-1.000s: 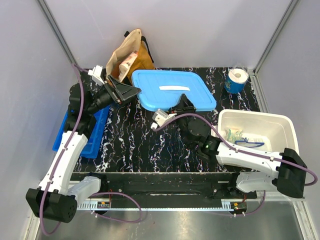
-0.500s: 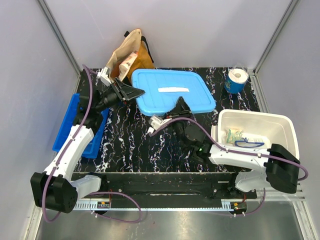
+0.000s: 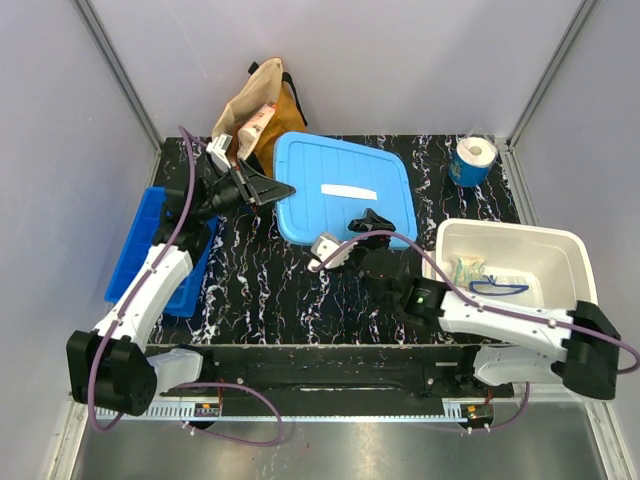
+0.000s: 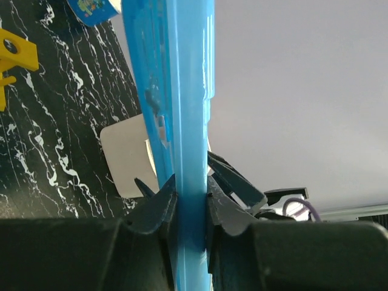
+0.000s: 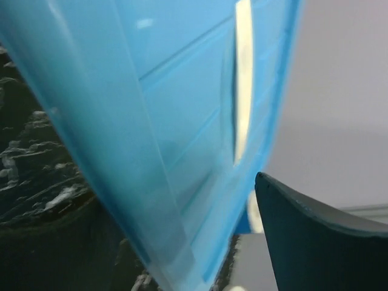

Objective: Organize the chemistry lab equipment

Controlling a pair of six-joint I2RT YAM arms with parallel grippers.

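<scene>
You had the left gripper (image 4: pixel 189 193) pinched hard on the rim of the light-blue flat plastic lid (image 3: pixel 320 165), both fingers pressed against the edge w/ no gap in the left wrist view. The lid sat left of and behind the white rectangular plastic tub (image 3: pixel 510 230), skewed to it and not over it; I couldn't tell if it was off the black marbled tabletop (image 3: pixel 260 290). Your right gripper (image 3: pixel 372 220) was at the lid edge nearest the tub. The right wrist view showed both fingers spread wide open, one on each side of the plastic, so it had no hold. Inside the tub lay the clear safety goggles w/ dark-blue frame (image 3: pixel 498 288) and, just beside them, the pale green glove (image 3: pixel 465 270). The small yellow looped piece (image 4: pixel 11 60) showed only in the left wrist view, on the tabletop beyond the lid and outside the tub; from above I couldn't place it. Risks, IMO: if only one side was truly gripped, the lid would prob hang off a single pinch and swing or slip out once moved toward the tub. If both arms held and pulled at diff rates, the thin plastic could bow and pop free. A swing away from the tub could clip the tan fabric bag (image 3: pixel 262 110), which stood far back-left of the tub. And capping the tub at that point would've shut the yellow piece out.
</scene>
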